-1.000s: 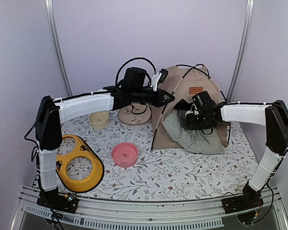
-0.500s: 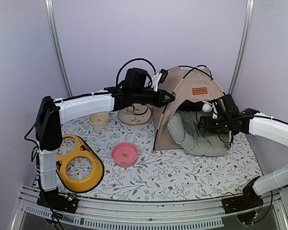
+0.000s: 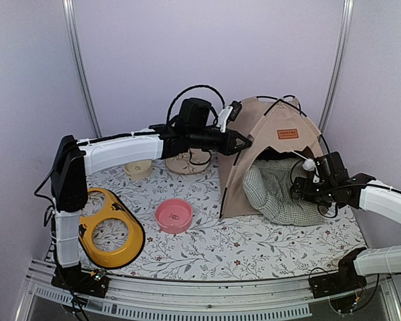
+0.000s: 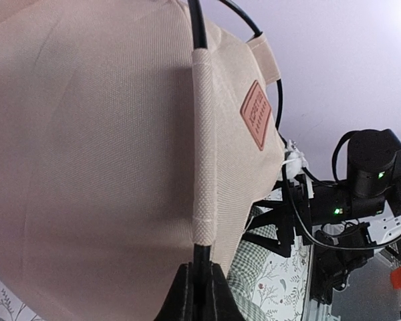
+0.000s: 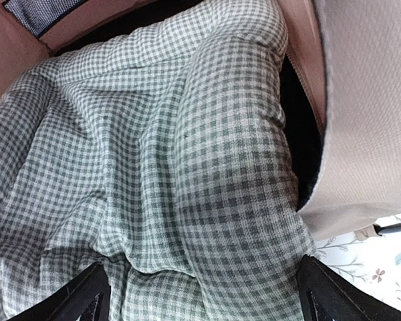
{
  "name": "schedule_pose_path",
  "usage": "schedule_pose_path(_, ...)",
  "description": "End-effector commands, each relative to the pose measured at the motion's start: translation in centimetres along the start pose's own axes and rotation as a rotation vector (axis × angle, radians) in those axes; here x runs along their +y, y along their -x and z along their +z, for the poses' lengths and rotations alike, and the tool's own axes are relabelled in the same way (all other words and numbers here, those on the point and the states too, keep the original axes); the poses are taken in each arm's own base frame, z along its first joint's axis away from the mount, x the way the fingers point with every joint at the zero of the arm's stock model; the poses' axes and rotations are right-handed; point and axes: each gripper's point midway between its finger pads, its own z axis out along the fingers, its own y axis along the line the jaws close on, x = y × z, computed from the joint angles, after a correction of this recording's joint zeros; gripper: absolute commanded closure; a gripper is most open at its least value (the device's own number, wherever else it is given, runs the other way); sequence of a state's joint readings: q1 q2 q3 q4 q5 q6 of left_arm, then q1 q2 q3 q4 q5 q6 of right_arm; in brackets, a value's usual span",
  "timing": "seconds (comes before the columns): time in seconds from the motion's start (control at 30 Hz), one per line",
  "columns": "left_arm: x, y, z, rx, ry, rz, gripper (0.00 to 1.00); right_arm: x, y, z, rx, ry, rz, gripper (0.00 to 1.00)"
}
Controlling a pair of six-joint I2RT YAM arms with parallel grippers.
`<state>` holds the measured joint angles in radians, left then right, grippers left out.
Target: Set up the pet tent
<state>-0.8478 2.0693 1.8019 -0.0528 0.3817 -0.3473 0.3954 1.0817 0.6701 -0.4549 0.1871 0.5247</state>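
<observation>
At tent [image 3: 254, 127] front edge, I see L claw [image 4: 200, 289] clamped on pole [image 4: 198, 23]; R claw [image 5: 200, 294] wide open, empty, over cushion [image 5: 154, 167].

One pet tent [image 3: 271, 127] stands at two o'clock on the one floral cloth [image 3: 254, 244]. It carries one orange-brown label [image 3: 287, 134] and one white pompom [image 3: 309, 164], with one green-checked cushion [image 3: 274, 194] in its mouth. There are two bowls: one pink bowl [image 3: 173, 215] toward seven o'clock and one cream bowl [image 3: 138, 168] at ten. One yellow holder [image 3: 104, 199] with two round holes lies at eight o'clock, and one tan disc [image 3: 184, 162] at eleven. There are two grippers: left gripper [image 3: 247, 142], right gripper [image 3: 299, 190].
</observation>
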Motion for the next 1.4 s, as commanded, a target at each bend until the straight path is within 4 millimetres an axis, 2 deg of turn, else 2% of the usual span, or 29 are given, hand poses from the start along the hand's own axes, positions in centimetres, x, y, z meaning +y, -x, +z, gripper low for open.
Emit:
schedule_pose_path(0.0, 5.0, -2.4, 0.2, 0.060, 0.115, -0.109, 1.00, -3.0, -1.9, 1.1, 0.025, -0.098, 0.113, 0.02)
schedule_pose_path(0.13, 4.7, -2.4, 0.5, 0.055, 0.104, -0.118, 1.00, -3.1, -3.4, 2.3, 0.076, -0.097, 0.111, 0.11)
schedule_pose_path(0.33, 4.5, -3.0, 1.0, 0.063, 0.090, -0.131, 1.00, -3.1, -3.7, 3.4, 0.094, -0.111, 0.093, 0.41)
schedule_pose_path(0.47, 4.1, -3.6, 1.4, 0.077, 0.077, -0.131, 1.00, -2.2, -2.8, 3.9, 0.091, -0.097, 0.078, 0.73)
schedule_pose_path(0.53, 4.1, -3.8, 1.5, 0.087, 0.069, -0.132, 1.00, -0.9, -1.8, 4.1, 0.083, -0.066, 0.066, 0.89)
schedule_pose_path(0.6, 3.8, -4.1, 1.7, 0.097, 0.057, -0.131, 1.00, 0.7, -0.2, 3.9, 0.052, -0.043, 0.047, 1.00)
schedule_pose_path(0.73, 3.1, -4.2, 1.9, 0.110, 0.035, -0.117, 1.00, 3.9, 4.2, 3.4, -0.033, 0.021, 0.032, 1.00)
schedule_pose_path(0.9, 2.0, -4.2, 1.9, 0.131, -0.004, -0.099, 1.00, 5.8, 8.8, 3.6, -0.145, 0.026, 0.015, 1.00)
schedule_pose_path(1.0, 1.1, -4.1, 2.0, 0.143, -0.048, -0.101, 1.00, 6.5, 10.7, 4.1, -0.202, 0.027, 0.018, 1.00)
schedule_pose_path(1.1, 0.5, -3.7, 1.8, 0.148, -0.072, -0.100, 1.00, 6.4, 12.0, 4.6, -0.279, 0.007, 0.033, 1.00)
schedule_pose_path(1.2, -0.3, -3.4, 1.6, 0.151, -0.103, -0.099, 1.00, 4.6, 12.3, 5.5, -0.368, -0.059, 0.050, 1.00)
schedule_pose_path(1.3, -0.8, -3.4, 1.4, 0.166, -0.133, -0.110, 1.00, 3.4, 12.2, 5.9, -0.402, -0.052, 0.084, 1.00)
schedule_pose_path(1.33, -0.7, -3.3, 1.3, 0.167, -0.127, -0.113, 1.00, 3.7, 12.2, 5.6, -0.415, -0.015, 0.102, 0.98)
schedule_pose_path(1.37, -0.5, -3.2, 1.3, 0.166, -0.112, -0.115, 1.00, 4.2, 12.2, 5.3, -0.428, 0.034, 0.103, 0.89)
